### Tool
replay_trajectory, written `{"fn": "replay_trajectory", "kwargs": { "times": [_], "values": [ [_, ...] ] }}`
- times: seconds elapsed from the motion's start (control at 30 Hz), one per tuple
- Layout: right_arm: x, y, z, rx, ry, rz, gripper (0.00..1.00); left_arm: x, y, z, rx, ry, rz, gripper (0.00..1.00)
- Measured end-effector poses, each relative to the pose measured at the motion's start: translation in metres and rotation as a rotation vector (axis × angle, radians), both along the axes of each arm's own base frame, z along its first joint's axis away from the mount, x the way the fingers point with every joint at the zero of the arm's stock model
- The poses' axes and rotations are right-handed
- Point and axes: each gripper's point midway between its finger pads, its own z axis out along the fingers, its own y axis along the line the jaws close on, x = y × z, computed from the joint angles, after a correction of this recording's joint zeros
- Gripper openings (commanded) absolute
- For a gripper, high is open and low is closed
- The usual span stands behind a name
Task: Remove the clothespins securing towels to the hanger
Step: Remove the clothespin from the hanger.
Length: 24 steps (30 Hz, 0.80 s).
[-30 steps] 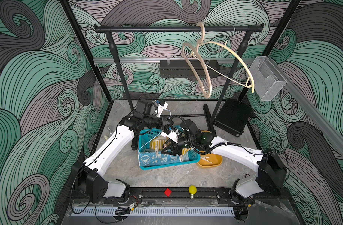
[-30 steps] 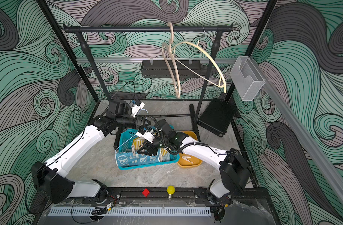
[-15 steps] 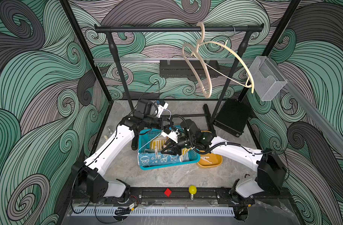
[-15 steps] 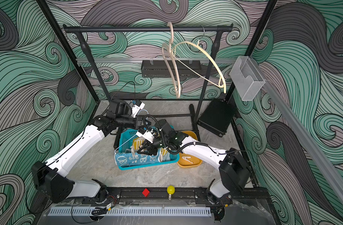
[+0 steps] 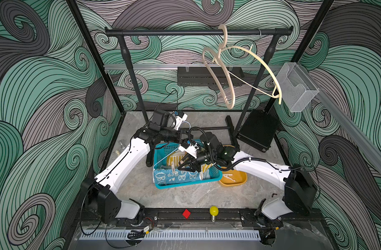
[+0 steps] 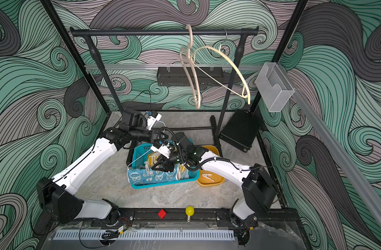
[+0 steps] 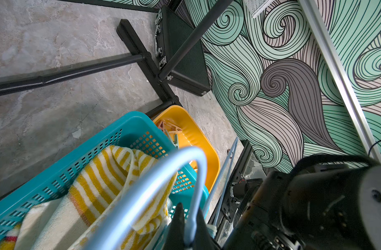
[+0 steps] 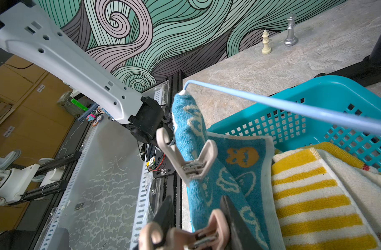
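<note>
The left end effector (image 7: pixel 189 216) is fully closed on the pale-blue wire hanger (image 7: pixel 150 184) at its hook. The right end effector (image 8: pixel 196 200) stands narrow, jaws flanking a pink clothespin (image 8: pixel 185 237) on the teal bunny towel (image 8: pixel 191 129) — firm pad contact cannot be told. A second clothespin (image 8: pixel 189 161) grips the same towel further along the hanger — at the teal basket (image 8: pixel 315 91) holding the striped towel (image 8: pixel 310 205).
</note>
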Motion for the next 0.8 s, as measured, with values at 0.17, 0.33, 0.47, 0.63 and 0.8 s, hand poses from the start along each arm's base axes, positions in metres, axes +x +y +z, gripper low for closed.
{"fn": "replay_trajectory", "kwargs": {
  "times": [0.17,0.33,0.47,0.63,0.8],
  "values": [
    [0.000,0.000,0.000,0.001,-0.001,0.001,0.16,0.000,0.000,0.000,-0.002,0.001,-0.002,0.00],
    [0.000,0.000,0.000,0.000,-0.001,0.000,0.00,0.000,0.000,0.000,-0.003,0.001,-0.003,0.00],
    [0.000,0.000,0.000,-0.001,-0.001,-0.001,0.00,0.000,0.000,0.000,-0.002,0.001,-0.002,0.00],
    [0.003,0.000,-0.001,-0.008,-0.010,-0.017,0.00,0.002,0.001,0.000,0.005,-0.002,0.010,0.00],
    [0.011,-0.001,-0.002,-0.023,-0.038,-0.062,0.00,0.007,0.003,0.000,0.011,-0.013,0.033,0.00]
  ]
}}
